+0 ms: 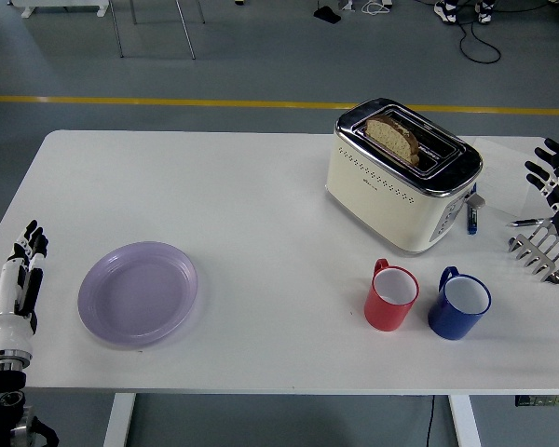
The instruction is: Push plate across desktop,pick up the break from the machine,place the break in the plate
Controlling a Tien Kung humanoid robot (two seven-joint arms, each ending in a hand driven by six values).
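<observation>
A pale purple plate [138,292] lies on the left part of the white table [252,205]. A cream and chrome toaster [401,174] stands at the right rear, with a slice of bread [392,137] sticking up out of one slot. My left hand [20,270] hovers at the table's left edge, a short way left of the plate, fingers straight and holding nothing. My right hand [552,174] hovers at the far right edge, right of the toaster, fingers spread and empty.
A red mug [391,295] and a blue mug [458,304] stand side by side in front of the toaster. A metal rack [538,250] sits at the right edge below my right hand. A small blue item [472,219] lies beside the toaster.
</observation>
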